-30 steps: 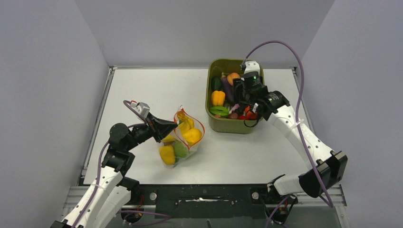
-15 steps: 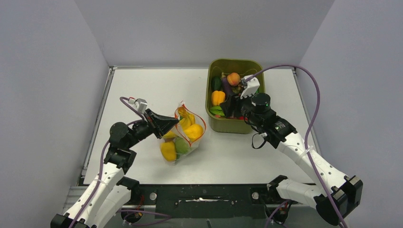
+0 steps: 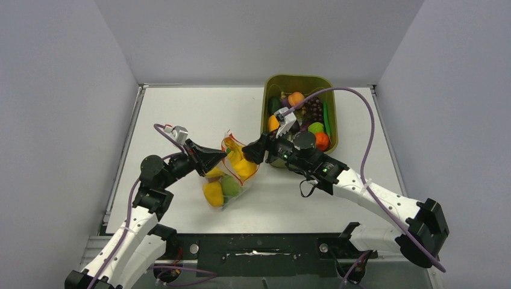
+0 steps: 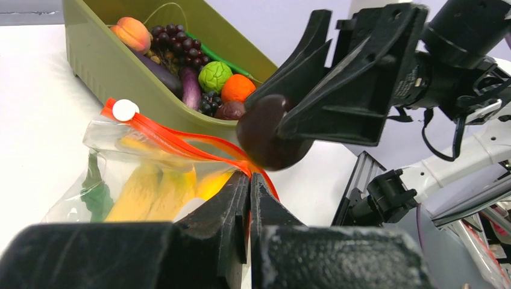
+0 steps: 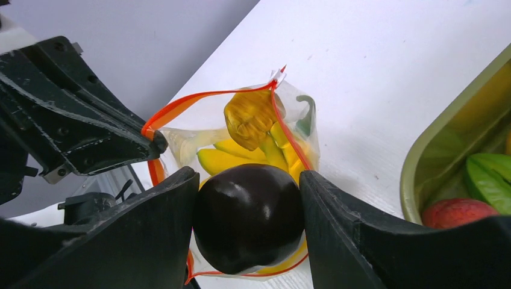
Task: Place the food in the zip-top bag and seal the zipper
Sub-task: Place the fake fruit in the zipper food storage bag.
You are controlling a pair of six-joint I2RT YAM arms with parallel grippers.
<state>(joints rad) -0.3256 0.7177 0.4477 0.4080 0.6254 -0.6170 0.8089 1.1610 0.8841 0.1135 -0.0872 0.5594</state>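
Swinging over from the olive tub [image 3: 301, 78], the right pincer [image 3: 256, 150] now grips a dark round fruit [image 5: 248, 217] just above the zip-top bag [image 4: 102, 135], whose mouth edge the left pincer [image 4: 249, 182] pinches. Loading is under way; next it should lower and let go.

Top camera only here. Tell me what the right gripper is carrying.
Observer: The right gripper is shut on a dark round fruit, glossy and purple-brown.
Operator: Report the other arm's grip.
Observer: The left gripper is pinched shut on the zipper at the rim of the zip-top bag.
Operator: Give me the state of the mouth.
Observer: Open. In the right wrist view the strip's two sides stand apart, with yellow food showing between them.
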